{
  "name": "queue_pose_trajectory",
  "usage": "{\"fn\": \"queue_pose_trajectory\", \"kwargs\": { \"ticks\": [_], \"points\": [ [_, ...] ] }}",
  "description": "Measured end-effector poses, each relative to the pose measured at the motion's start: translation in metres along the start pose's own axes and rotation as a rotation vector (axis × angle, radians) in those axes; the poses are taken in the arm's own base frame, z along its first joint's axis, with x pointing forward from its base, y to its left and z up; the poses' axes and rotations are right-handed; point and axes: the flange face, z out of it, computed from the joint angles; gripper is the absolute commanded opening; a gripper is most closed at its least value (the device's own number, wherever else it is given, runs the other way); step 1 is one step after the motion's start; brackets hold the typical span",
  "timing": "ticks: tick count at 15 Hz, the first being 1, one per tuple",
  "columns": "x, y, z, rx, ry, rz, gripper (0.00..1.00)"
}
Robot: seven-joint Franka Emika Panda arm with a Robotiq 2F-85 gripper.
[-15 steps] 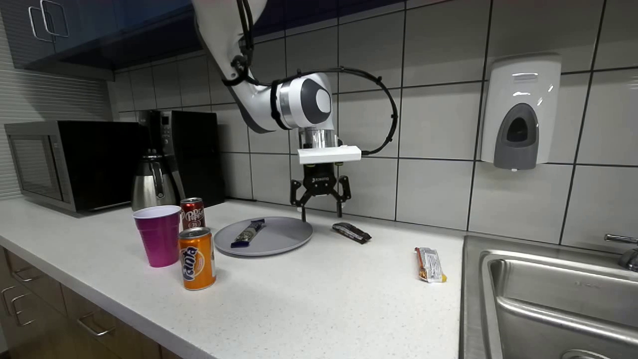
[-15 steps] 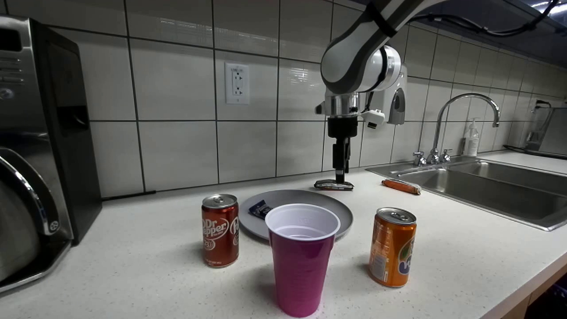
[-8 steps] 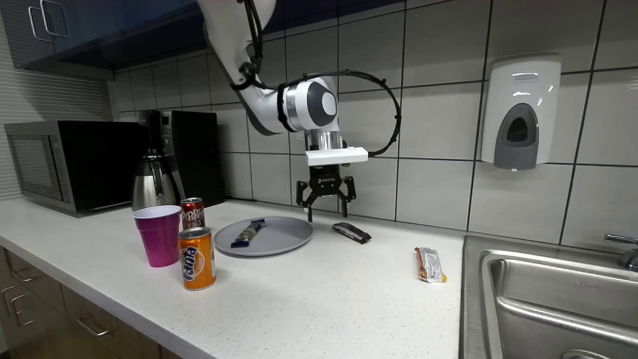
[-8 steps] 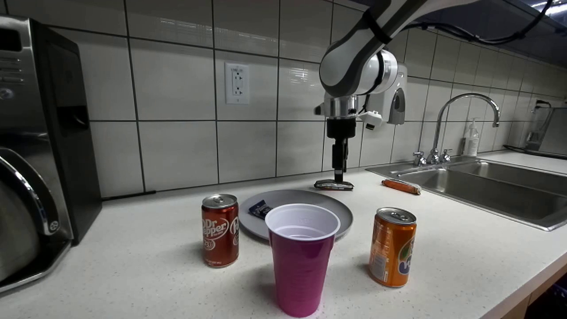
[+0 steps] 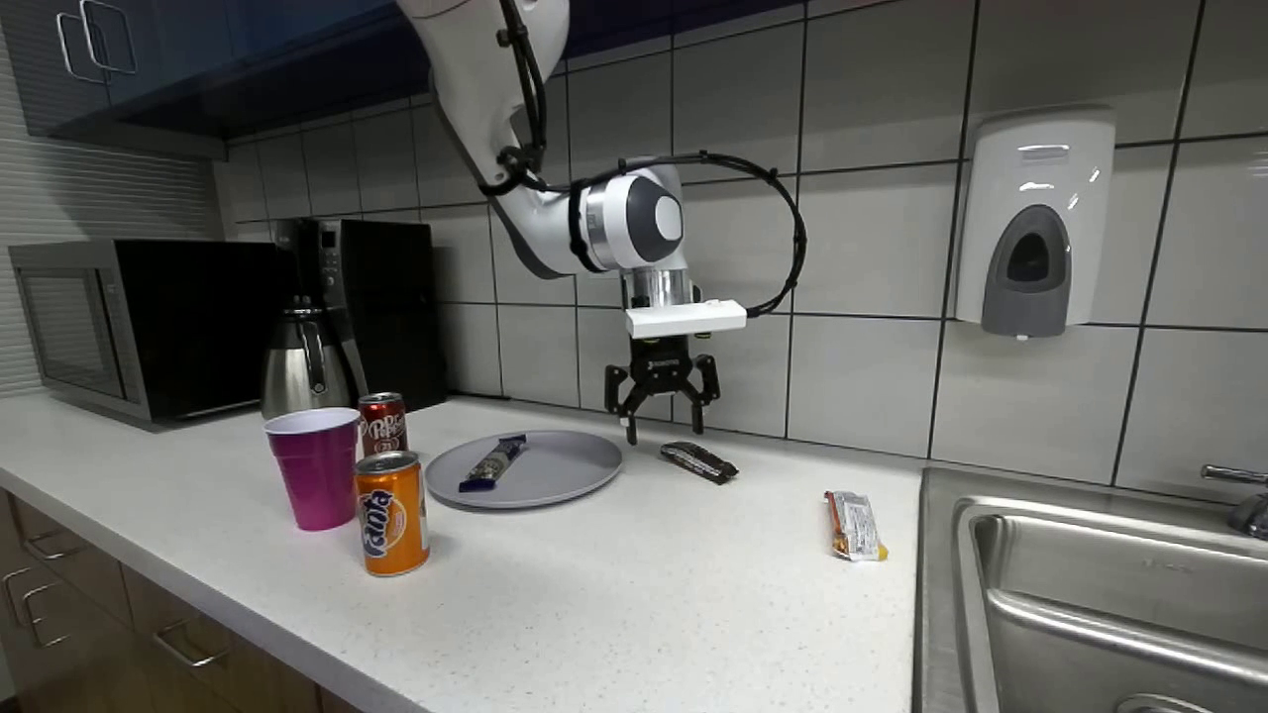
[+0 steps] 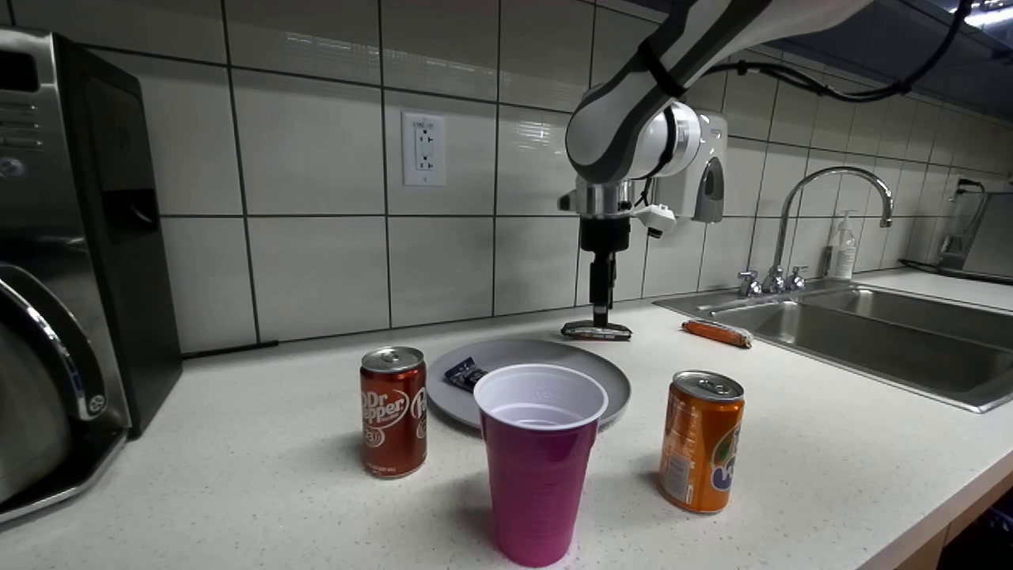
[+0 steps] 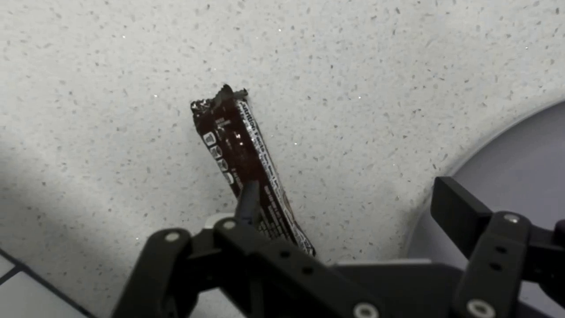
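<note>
My gripper (image 5: 664, 432) hangs over the counter with its jaws wide apart and nothing between them. Nearest to it lies a dark brown wrapped bar (image 7: 238, 145), flat on the counter. In the wrist view one finger (image 7: 249, 201) overlaps that bar, while the opposite finger (image 7: 461, 212) is seen against the rim of the grey plate (image 7: 521, 168). In an exterior view the fingertips stand above the counter between plate and dark bar (image 5: 699, 461). A blue wrapped bar (image 5: 493, 463) rests on the plate. Another bar in an orange and white wrapper (image 5: 856, 527) lies near the sink.
A magenta cup (image 6: 542, 475), a Fanta can (image 6: 700, 443) and a Dr Pepper can (image 6: 393, 416) stand upright around the plate. The tiled wall (image 5: 862, 376) rises close behind the gripper. A steel sink (image 5: 1109, 584), a coffee maker (image 5: 386, 307) and a microwave (image 5: 149, 327) flank the work area.
My gripper has shifted away from the plate toward the dark bar and come slightly lower. Its jaws have stayed apart, and the things on the counter have not moved.
</note>
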Motion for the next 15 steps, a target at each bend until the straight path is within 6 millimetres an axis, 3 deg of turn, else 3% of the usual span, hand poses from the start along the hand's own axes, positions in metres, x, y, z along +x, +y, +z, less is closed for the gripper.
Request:
{"fn": "queue_pose_trajectory", "kwargs": {
  "ticks": [15],
  "points": [
    [0.011,0.036,0.027,-0.004,0.008,-0.038,1.0]
  ]
}}
